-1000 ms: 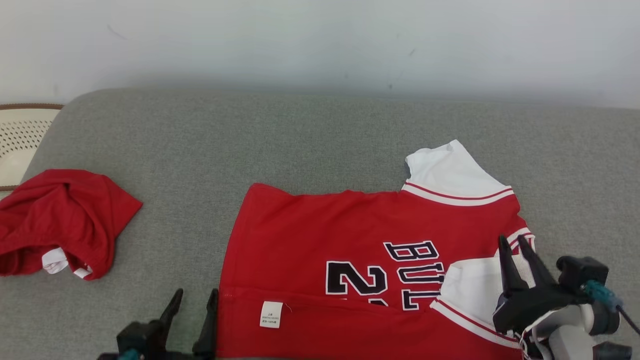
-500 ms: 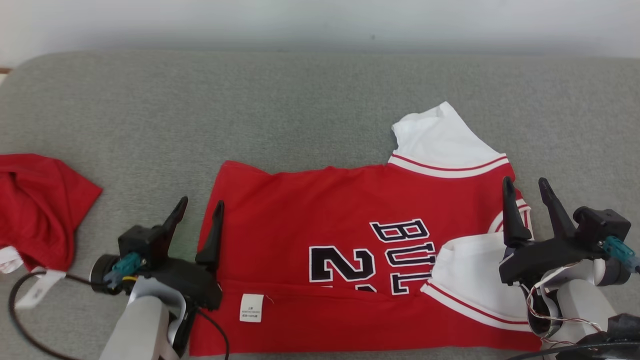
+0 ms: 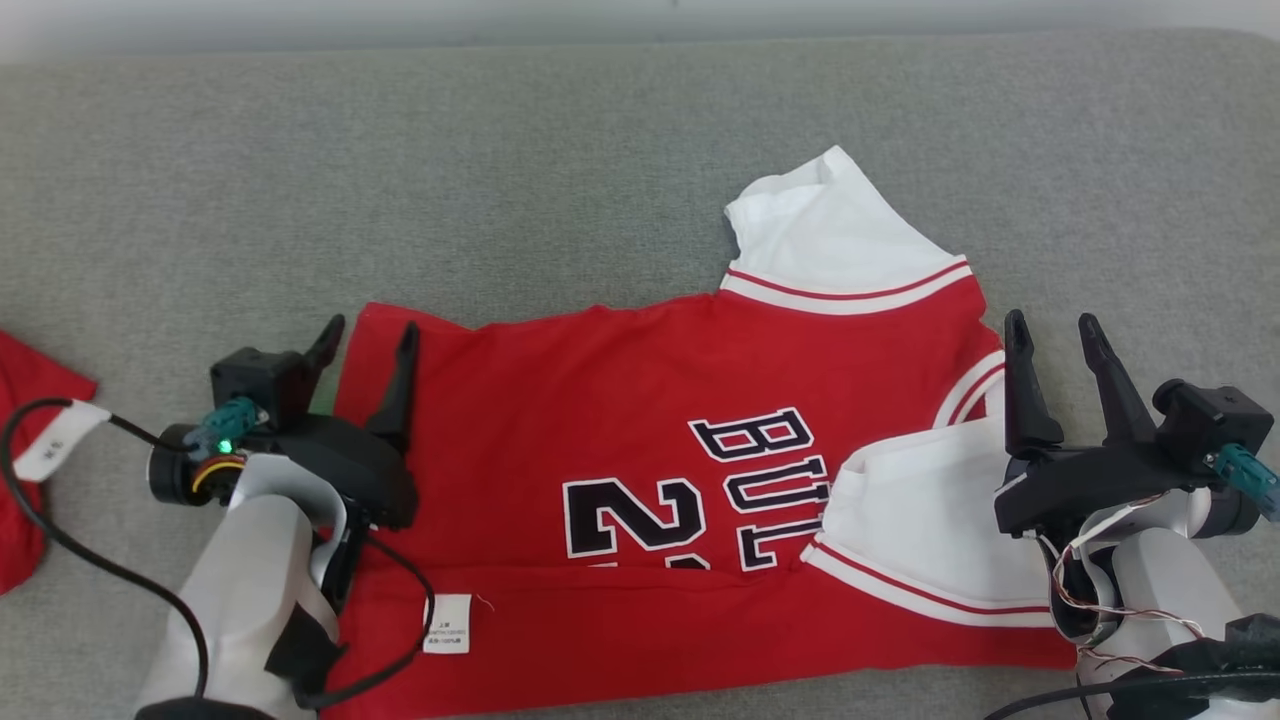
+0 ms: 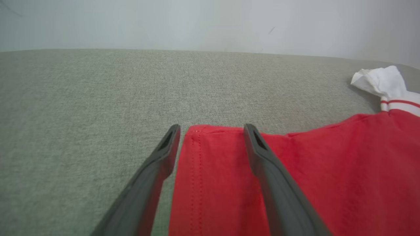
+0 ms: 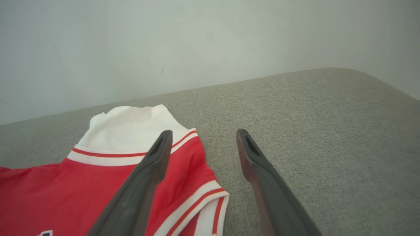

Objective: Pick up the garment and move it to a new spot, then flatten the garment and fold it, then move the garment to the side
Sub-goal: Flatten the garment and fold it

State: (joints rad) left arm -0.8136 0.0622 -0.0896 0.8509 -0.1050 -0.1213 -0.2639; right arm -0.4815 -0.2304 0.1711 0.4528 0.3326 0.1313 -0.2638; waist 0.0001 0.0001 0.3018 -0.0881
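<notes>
Garment: a red basketball jersey with white sleeves and dark lettering. It lies spread across the middle of the grey upholstered cushion, hem to the left and shoulders to the right.
Lie of the cloth: the near long edge looks turned up over the body. A white care label shows on that flap, and the near sleeve rests on the lettering. The far sleeve sticks out flat beyond the far edge.
Handling, as I judge it: thin, light knit, limp and not fragile. It will sag and drag if lifted by one point, and a single layer may slip free of a stacked fold.
Where to take hold: the stitched hem corner at the left, and the ribbed shoulder trim at the right. Both are doubled and firmer than the open cloth.
Left gripper: jaws spread, pinching nothing. In the wrist view one finger is over bare cushion and the other over the red hem corner. I cannot tell whether they touch.
Right gripper: jaws spread and empty, beside the shoulder end. In its wrist view one finger crosses the red shoulder.
Farther out: a second red garment lies at the cushion's left edge, well apart.
</notes>
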